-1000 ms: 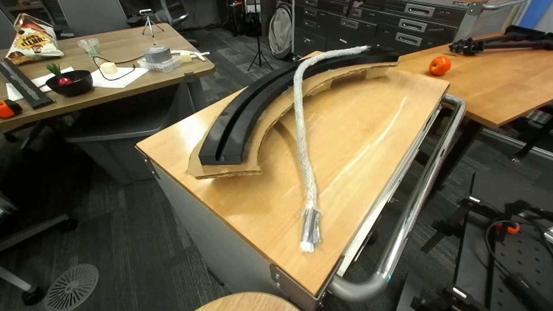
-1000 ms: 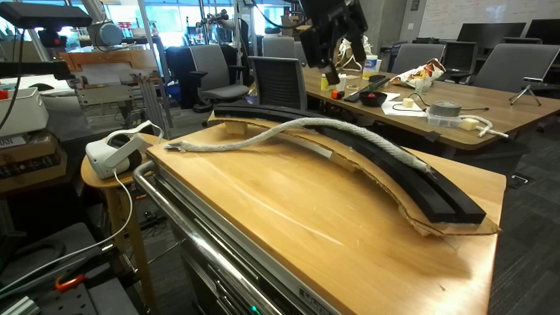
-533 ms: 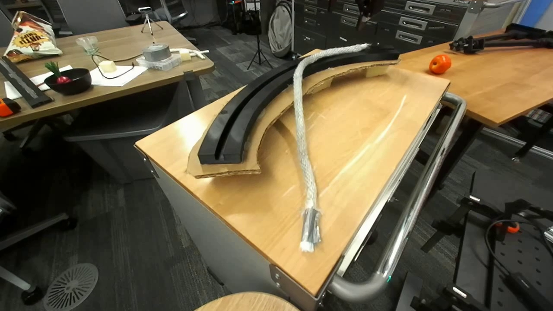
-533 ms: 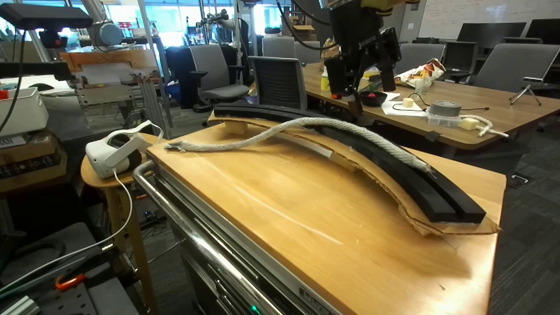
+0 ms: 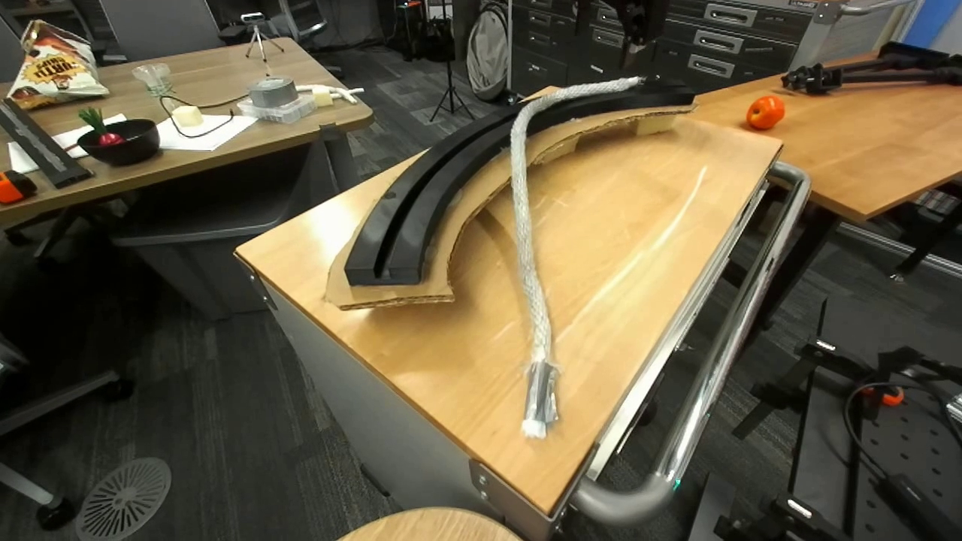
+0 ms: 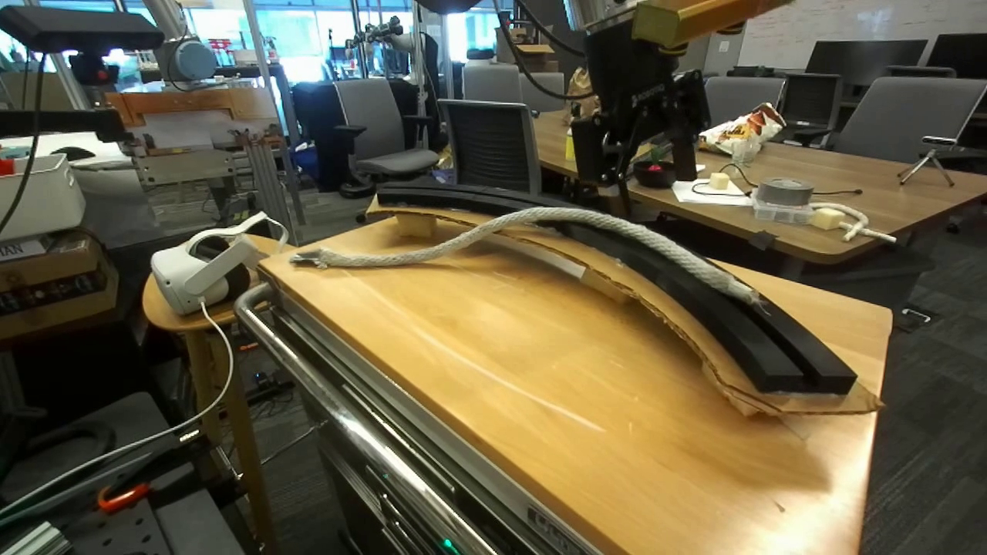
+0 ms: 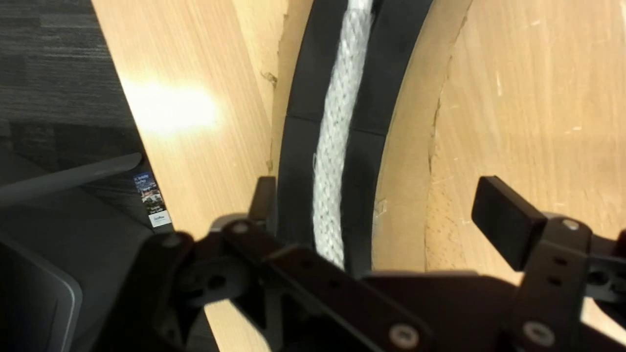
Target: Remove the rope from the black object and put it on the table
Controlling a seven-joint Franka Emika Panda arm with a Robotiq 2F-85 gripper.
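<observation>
The pale grey-white rope (image 5: 526,248) lies partly in the groove of the black arc-shaped object (image 5: 409,203). Its taped end rests on the wooden table (image 5: 451,353), and its middle bridges from arc to tabletop. The rope (image 6: 617,227) and the black object (image 6: 725,331) also show in the other-angle exterior view. My gripper (image 6: 651,181) is open and empty, above and behind the arc. In the wrist view my gripper (image 7: 379,205) has its fingers wide apart. The rope (image 7: 337,127) runs along the groove between them, nearer the left finger, untouched.
Cardboard (image 5: 458,248) lies under the arc, raised on blocks. A metal tube rail (image 5: 721,361) runs along one table edge. A white headset (image 6: 204,270) sits on a stool. A cluttered desk (image 6: 856,169) stands behind. A tomato (image 5: 765,113) sits on another table.
My gripper has moved right and down in an exterior view, coming closer to the arc, with the last part of the move mostly downward. It stays open. The rope and arc have not moved.
</observation>
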